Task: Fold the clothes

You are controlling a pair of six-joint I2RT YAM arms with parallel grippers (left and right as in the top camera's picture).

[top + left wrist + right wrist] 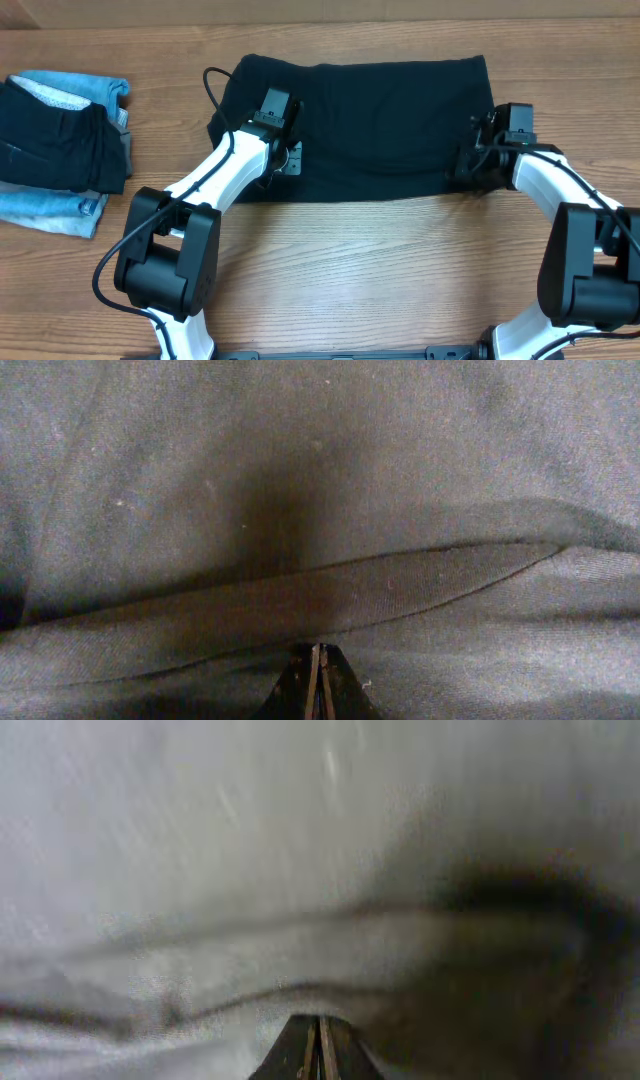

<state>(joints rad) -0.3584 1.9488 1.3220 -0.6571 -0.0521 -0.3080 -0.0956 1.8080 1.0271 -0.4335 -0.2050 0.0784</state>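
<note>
Lying flat at the far centre of the table (350, 270): black T-shirt (380, 120), spread as a wide band. Left gripper (318, 682) is standing over its near-left part, jaws fully closed. Right gripper (320, 1045) is sitting at its right edge, likewise closed. Whether either is pinching cloth: cannot tell.

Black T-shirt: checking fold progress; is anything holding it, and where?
Apparently the black T-shirt: left gripper shut on a fold near its left side, right gripper shut near its right edge.
</note>
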